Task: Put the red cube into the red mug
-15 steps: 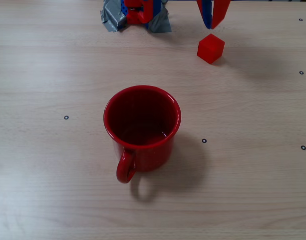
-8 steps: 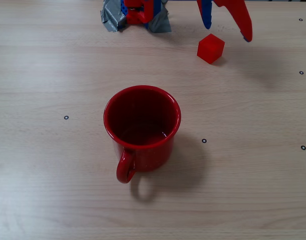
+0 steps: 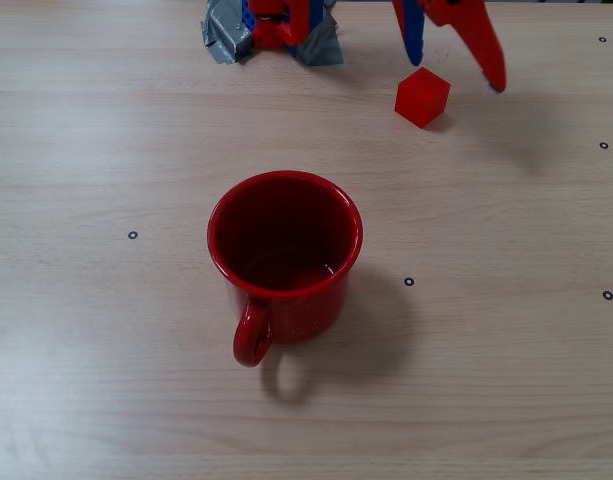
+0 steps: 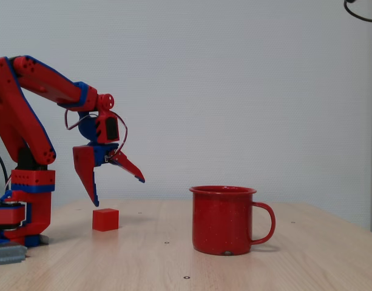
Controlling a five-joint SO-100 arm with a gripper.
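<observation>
The claw (image 4: 116, 188) hangs spread wide just above the red cube (image 3: 422, 96), which sits on the surface (image 3: 506, 380), well apart from the red mug (image 3: 284, 262). Looks like the approach; next it must drop and close.

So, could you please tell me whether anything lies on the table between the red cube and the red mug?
Nothing: in both fixed views only bare table separates the red cube from the red mug.

One red cube (image 3: 421, 97) – one red mug (image 3: 285, 259)
</observation>
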